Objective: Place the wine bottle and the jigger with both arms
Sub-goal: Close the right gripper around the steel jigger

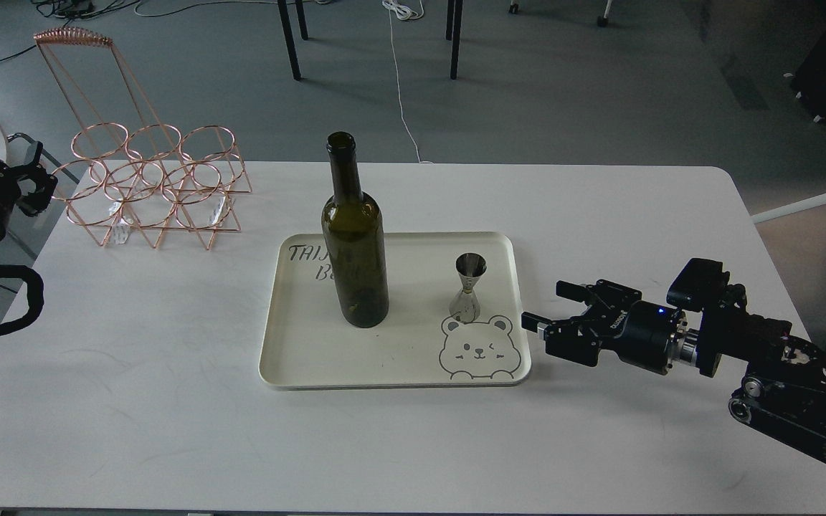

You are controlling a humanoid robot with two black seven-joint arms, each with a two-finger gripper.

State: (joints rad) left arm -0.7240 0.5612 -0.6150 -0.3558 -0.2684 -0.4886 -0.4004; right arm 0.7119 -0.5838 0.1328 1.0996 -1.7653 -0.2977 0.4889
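The dark olive-green wine bottle (354, 251) stands upright on the left half of a cream tray (391, 381). The steel jigger (469, 287) stands upright on the tray's right half, above a printed bear. My right gripper (549, 306) is low over the table, just off the tray's right edge, pointing left toward the jigger. Its fingers are spread and empty. My left gripper (31, 185) is at the table's far left edge, beside the wire rack. It is small and dark, but its two open fingers can be told apart.
A copper wire bottle rack (148, 188) with several rings and a tall handle stands at the table's back left. The white table (628, 215) carries the tray in its middle. Chair legs and cables lie on the floor behind.
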